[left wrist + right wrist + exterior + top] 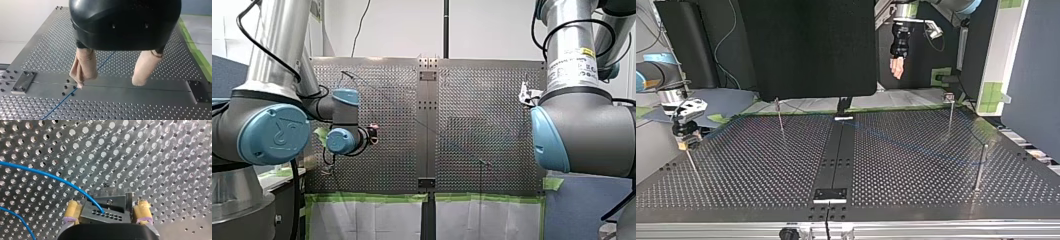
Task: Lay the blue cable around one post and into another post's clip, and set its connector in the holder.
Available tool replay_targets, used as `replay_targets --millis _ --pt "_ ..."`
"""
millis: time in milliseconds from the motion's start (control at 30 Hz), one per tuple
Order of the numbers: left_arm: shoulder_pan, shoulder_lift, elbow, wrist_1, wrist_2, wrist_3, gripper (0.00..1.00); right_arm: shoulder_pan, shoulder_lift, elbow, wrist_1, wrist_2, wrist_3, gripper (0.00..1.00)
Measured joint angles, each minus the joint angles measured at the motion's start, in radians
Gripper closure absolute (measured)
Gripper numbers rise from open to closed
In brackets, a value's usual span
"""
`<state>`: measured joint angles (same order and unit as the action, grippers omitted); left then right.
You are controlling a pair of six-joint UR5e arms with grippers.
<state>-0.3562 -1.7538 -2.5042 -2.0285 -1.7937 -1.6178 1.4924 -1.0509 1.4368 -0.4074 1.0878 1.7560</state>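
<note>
Cable (50, 175) enters the connector (110, 216) on the face turned towards the right gripper (108, 205). The gripper's yellow pads (72, 210) press on the connector's two ends, pinching it just above the table (916, 200). A grey metal bracket (110, 195) stands just ahead of the connector; you cannot tell whether the two touch.

In the top view you find this gripper at the left middle of the frame, over the table's left edge. From there the cable's long axis runs left to right across the holes. It passes the far-left post (780, 116) in the upper left and slopes down towards the right-hand post (980, 167).

The left gripper (109, 83) hangs high at the top of that frame, beyond the table's far edge. Its beige pads (85, 65) are spread wide, and the cable lies on the table well below one of them. Between the posts, the middle of the table gives you open room.
</note>
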Motion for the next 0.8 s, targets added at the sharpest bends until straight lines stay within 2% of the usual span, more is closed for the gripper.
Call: replay_targets --millis 800 --pt "0.008 0.0 0.0 0.006 -0.012 -0.005 0.0 0.0 0.0 0.0 0.0 0.0 0.0 0.0"
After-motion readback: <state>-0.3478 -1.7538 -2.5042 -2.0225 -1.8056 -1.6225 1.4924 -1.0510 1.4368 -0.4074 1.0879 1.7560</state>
